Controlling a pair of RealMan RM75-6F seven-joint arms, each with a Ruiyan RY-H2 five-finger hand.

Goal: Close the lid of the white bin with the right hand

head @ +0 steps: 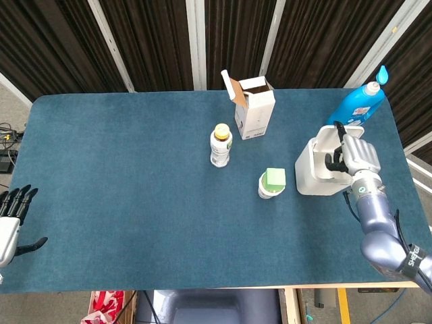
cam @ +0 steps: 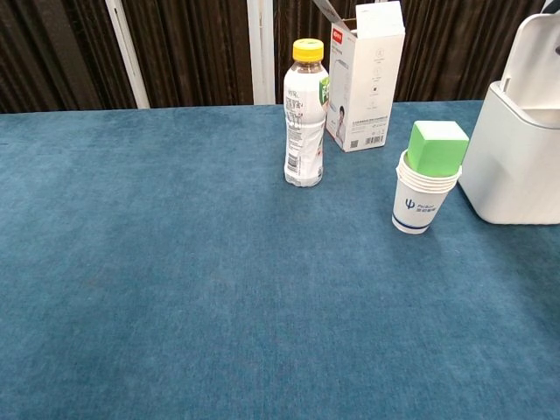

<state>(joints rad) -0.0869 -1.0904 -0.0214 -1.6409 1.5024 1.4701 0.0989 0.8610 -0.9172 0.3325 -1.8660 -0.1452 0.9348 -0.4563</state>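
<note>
The white bin [head: 310, 177] stands near the table's right edge, its lid [head: 329, 138] raised. In the chest view the bin [cam: 512, 166] is cut off by the right border and the lid [cam: 538, 52] stands nearly upright. My right hand [head: 356, 156] hovers at the bin's right side, behind the lid. Its dark fingertips [head: 331, 160] reach over the open top and it holds nothing. Whether it touches the lid I cannot tell. My left hand [head: 10, 217] hangs off the table's near left corner with its fingers spread.
A blue detergent bottle [head: 356, 103] lies just behind the bin. Stacked paper cups with a green block [head: 273, 182] stand left of the bin. A small drink bottle [head: 221, 144] and an open white carton [head: 254, 108] sit further back at the centre.
</note>
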